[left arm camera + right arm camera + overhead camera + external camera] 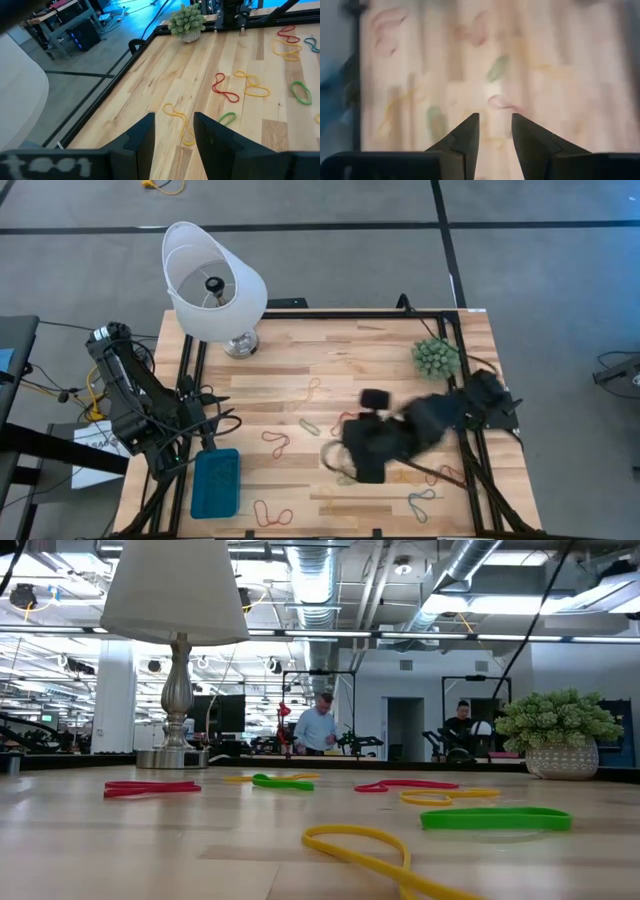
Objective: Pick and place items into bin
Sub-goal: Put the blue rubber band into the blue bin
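Wooden table (400,370) strewn with rubber bands, both arms over it.

From above: the white lamp (212,285), the right gripper (365,465) blurred over bands near the table's middle, the left gripper (205,420) parked beside the teal bin (216,482) at the near-left edge. The wrist views show fingers: both pairs parted, holding nothing. The low view alone shows people beyond the potted plant (560,735); a yellow band (365,845) lies nearest.

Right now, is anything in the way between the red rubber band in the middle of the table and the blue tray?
Nothing visible blocks it. The red rubber band lies flat on bare wood, and the blue tray sits nearby, with only open tabletop between them. The lamp stands far behind.
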`<state>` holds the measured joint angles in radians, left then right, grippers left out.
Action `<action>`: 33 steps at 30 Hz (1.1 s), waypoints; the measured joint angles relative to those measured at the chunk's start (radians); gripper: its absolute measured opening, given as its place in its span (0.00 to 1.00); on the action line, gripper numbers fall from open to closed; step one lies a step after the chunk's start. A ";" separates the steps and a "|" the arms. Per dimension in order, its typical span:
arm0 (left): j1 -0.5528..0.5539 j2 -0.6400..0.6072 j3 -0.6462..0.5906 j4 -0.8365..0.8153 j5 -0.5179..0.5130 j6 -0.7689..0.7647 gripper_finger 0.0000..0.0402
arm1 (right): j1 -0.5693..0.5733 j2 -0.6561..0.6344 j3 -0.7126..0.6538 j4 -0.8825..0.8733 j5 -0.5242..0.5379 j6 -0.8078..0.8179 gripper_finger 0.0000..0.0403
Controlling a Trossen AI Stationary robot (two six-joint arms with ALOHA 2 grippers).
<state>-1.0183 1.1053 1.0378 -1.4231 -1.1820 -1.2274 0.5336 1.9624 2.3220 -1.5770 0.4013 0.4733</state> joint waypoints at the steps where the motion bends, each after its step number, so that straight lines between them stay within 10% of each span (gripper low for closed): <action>1: 0.000 0.000 0.000 0.000 0.000 0.000 0.31 | 0.035 -0.027 -0.030 0.012 0.064 0.034 0.27; 11: 0.000 0.000 0.000 0.000 0.003 0.002 0.31 | 0.336 -0.337 -0.592 0.096 0.151 0.522 0.27; 19: 0.000 0.000 0.000 0.000 -0.034 0.011 0.31 | 0.485 -0.478 -1.214 0.737 -0.053 0.663 0.27; 33: 0.000 0.000 0.000 0.000 -0.053 -0.030 0.31 | 0.505 -0.318 -1.343 0.956 -0.200 0.708 0.27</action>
<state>-1.0183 1.1053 1.0378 -1.4228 -1.2350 -1.2572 1.0384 1.6448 0.9791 -0.6213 0.2013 1.1812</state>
